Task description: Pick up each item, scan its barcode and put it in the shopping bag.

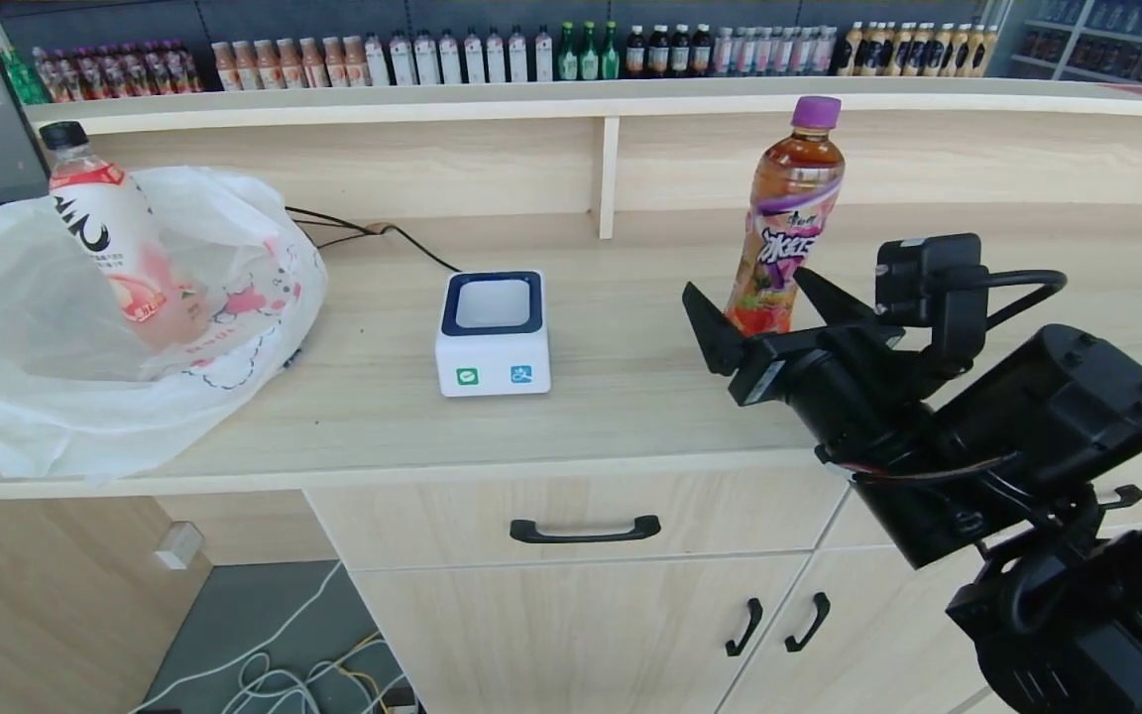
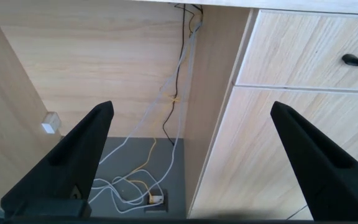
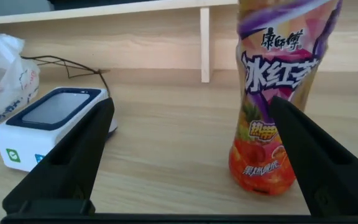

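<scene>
One bottle is seen in the bag at 9 o'clock. The tea bottle at 2 o'clock, judged unscanned, is faced by the wide-spread right gripper.

Light wood worktop, backed by a raised ledge with an upright divider. Three things are carried:
- A white plastic shopping bag is slumped at the left end, reaching the front edge.
- A white scanner box is set near the middle, window facing up.
- A purple-capped tea bottle is stood upright to its right, well apart.

Black cables are laid along the back, between bag and scanner box.
</scene>
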